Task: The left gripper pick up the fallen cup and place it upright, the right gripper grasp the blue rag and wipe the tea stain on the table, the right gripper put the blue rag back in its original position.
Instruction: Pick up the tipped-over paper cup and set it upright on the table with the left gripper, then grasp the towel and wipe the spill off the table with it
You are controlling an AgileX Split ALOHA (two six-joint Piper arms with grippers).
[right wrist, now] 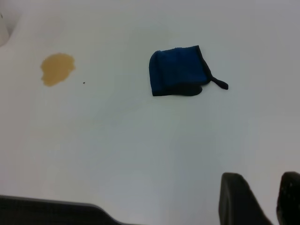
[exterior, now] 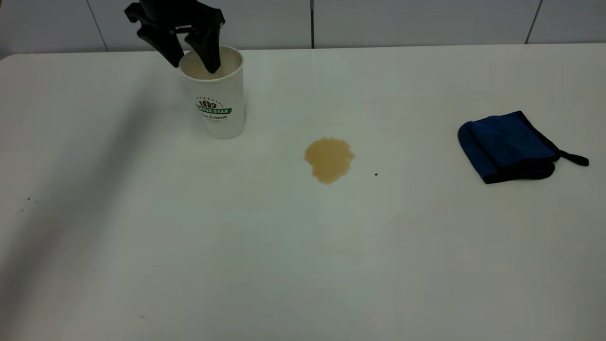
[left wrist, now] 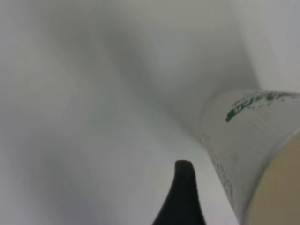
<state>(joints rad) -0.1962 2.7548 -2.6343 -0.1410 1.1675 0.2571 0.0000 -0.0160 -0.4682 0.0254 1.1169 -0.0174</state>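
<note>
A white paper cup (exterior: pixel 217 94) with a green "COFFEE STAR" band stands upright near the far left of the glossy white table (exterior: pixel 236 246), its logo turned toward the exterior camera. The left gripper (exterior: pixel 191 56) reaches down from above at the cup's mouth, its two dark fingers (exterior: pixel 207 49) straddling the rim's left side: one finger dips into the cream interior, the other sits just outside the wall. From the exterior view a gap shows between the outer finger and the cup, so the fingers look parted around the rim rather than clamped on it. The left wrist view shows one dark fingertip (left wrist: pixel 183 194) just beside the cup's textured wall (left wrist: pixel 243 140), not touching it. Toward the table's middle, well apart from the cup, lies the tea stain (exterior: pixel 329 159), a small light-brown puddle with ragged edges, and a tiny black speck (exterior: pixel 376 174) sits just to its right. The blue rag (exterior: pixel 509 146) lies folded near the table's right side, its black loop tab pointing toward the right edge, untouched and clear of the stain. The right gripper (right wrist: pixel 268 199) appears only in its own wrist view, high above the table and well apart from the rag (right wrist: pixel 178 71), its two dark fingers apart with nothing between them.
</note>
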